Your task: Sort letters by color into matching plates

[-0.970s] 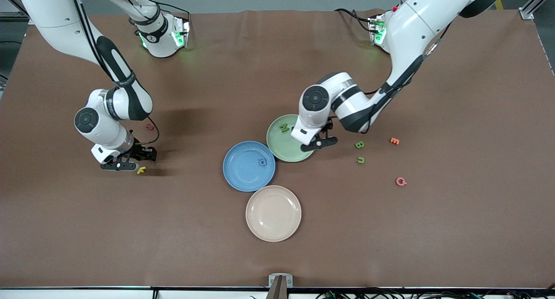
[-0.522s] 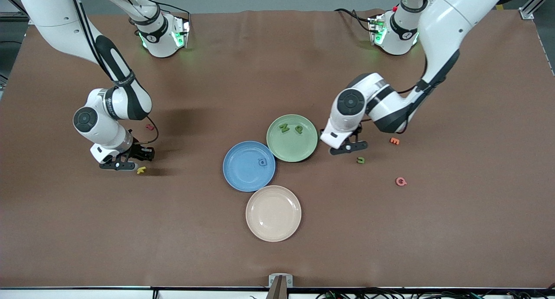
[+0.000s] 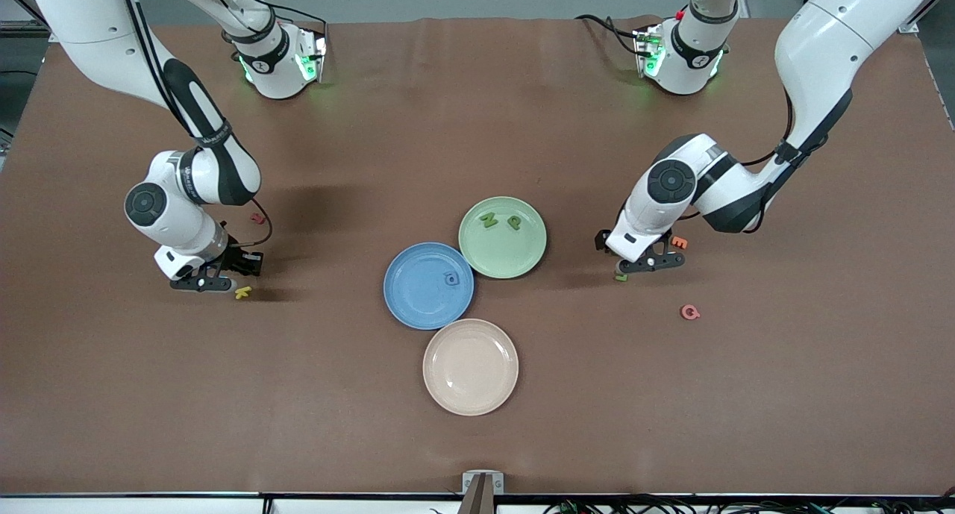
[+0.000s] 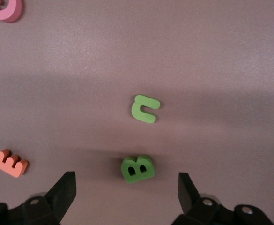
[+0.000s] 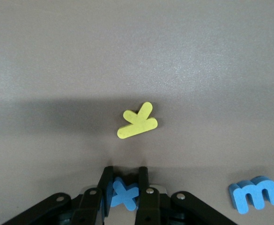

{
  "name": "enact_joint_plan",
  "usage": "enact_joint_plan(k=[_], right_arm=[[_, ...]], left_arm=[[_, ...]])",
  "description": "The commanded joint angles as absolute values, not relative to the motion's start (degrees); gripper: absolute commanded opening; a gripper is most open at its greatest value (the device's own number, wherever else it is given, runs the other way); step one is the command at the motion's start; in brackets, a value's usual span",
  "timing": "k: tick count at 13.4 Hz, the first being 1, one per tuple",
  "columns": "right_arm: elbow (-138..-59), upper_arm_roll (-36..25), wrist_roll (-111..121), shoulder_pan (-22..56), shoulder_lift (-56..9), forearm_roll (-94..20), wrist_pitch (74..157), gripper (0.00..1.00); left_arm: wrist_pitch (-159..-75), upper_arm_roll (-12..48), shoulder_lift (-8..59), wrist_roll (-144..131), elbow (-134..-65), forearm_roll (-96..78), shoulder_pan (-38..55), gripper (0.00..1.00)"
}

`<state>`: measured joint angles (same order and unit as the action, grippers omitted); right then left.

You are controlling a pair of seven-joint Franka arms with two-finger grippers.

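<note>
Two green letters, an N [image 3: 489,220] and a P [image 3: 514,222], lay in the green plate [image 3: 522,262]; one blue letter [image 3: 451,278] lay in the blue plate [image 3: 418,298]. Two more green ones, a B [image 4: 137,168] and a U [image 4: 144,108], sat beneath the left gripper [image 4: 127,194], its jaws spread wide and empty. The right gripper [image 5: 125,187] was clamped on a blue X [image 5: 123,195], beside a blue M [image 5: 255,193] and a yellow K [image 5: 137,121]. The front view mostly hid the B and X.

The pink letter [image 4: 4,8] is cut off by the left wrist view's edge.
</note>
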<state>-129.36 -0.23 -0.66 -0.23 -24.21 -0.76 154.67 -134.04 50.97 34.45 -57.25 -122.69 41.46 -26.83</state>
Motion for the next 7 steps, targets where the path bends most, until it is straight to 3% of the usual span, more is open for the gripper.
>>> enact_joint_plan(k=[1,5,7], right_arm=[[-126.40,1.49,-2.10,-0.88,-23.56,-0.61,148.49,0.00],[-123.14,1.76,-14.20,5.25,-21.54,-0.88,140.89,0.00],[-120.78,1.76,-22.37,9.73,-21.62,-0.88,138.27,0.00]], left_arm=[[-137.01,51.77,35.68,-57.74,-123.75,42.98,-27.60,0.96],[-139.22,51.33,38.05,-58.53,-123.75,45.69,-27.60,0.95],[-140.27,49.93,38.50,-58.54,-123.66,46.76,-27.51,0.90]])
